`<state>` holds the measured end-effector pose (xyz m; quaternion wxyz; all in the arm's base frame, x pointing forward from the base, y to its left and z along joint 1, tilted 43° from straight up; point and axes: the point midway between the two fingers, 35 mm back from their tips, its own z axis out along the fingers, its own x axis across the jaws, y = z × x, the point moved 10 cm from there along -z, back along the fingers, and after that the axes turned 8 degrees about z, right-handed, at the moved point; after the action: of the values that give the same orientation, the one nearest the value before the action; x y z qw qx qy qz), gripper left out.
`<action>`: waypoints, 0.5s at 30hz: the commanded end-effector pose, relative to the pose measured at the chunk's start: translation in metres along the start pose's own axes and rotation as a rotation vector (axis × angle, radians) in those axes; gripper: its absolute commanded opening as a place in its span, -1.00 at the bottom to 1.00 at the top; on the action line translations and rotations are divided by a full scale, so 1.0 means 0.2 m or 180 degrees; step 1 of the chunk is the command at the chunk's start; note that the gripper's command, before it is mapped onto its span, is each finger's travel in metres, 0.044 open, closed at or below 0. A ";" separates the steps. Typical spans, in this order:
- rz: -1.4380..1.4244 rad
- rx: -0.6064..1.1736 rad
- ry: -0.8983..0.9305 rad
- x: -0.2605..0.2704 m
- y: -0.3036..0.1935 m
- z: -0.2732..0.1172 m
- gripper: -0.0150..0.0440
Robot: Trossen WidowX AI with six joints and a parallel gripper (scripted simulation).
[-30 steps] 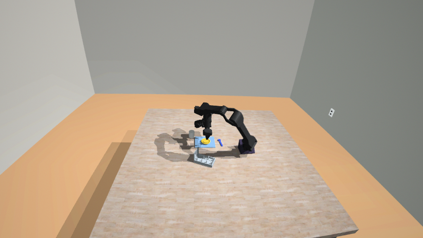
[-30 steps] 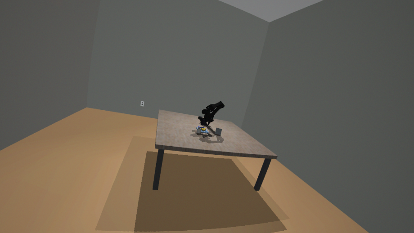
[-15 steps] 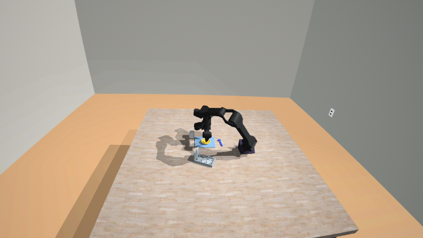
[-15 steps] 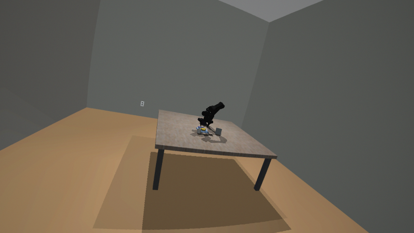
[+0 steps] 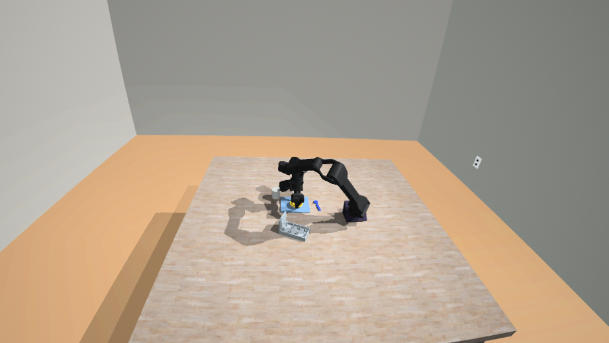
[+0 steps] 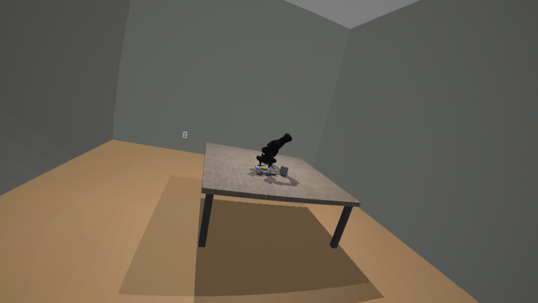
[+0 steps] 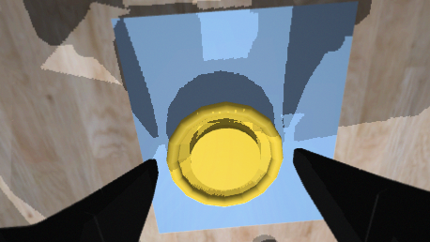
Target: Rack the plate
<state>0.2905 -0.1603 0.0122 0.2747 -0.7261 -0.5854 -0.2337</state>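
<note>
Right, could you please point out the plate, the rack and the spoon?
Plate (image 5: 294, 206) (image 6: 264, 168) (image 7: 225, 159): all three views, its yellow surface.
Rack (image 5: 292, 234) (image 6: 283, 171): top, front wall; exterior, end panel.
Spoon (image 5: 318, 206): top view, handle.

I see a table (image 5: 324, 272) (image 6: 241, 184) (image 7: 94, 117) that looks like smooth, pale wood with streaks. The yellow plate (image 5: 291, 206) (image 6: 264, 168) (image 7: 225, 159) looks like smooth plastic, a bit shiny. Under it, my blue mat (image 5: 304, 209) (image 6: 268, 172) (image 7: 188, 220) looks flat and smooth. My end effector (image 5: 296, 206) (image 6: 265, 166) (image 7: 225, 160) looks black and matt. The grey rack (image 5: 292, 236) (image 6: 283, 171) looks like dull, hard plastic.
</note>
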 end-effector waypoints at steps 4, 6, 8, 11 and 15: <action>0.0023 -0.0004 0.0014 0.00 0.00 0.06 0.86; 0.0023 -0.0004 0.0015 0.00 0.00 0.07 0.86; 0.0023 -0.0004 0.0015 0.00 0.00 0.07 0.84; 0.0023 -0.0004 0.0015 0.00 0.00 0.07 0.80; 0.0023 -0.0004 0.0015 0.00 0.00 0.07 0.80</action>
<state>0.2901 -0.1516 0.0022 0.2761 -0.7260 -0.5848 -0.2339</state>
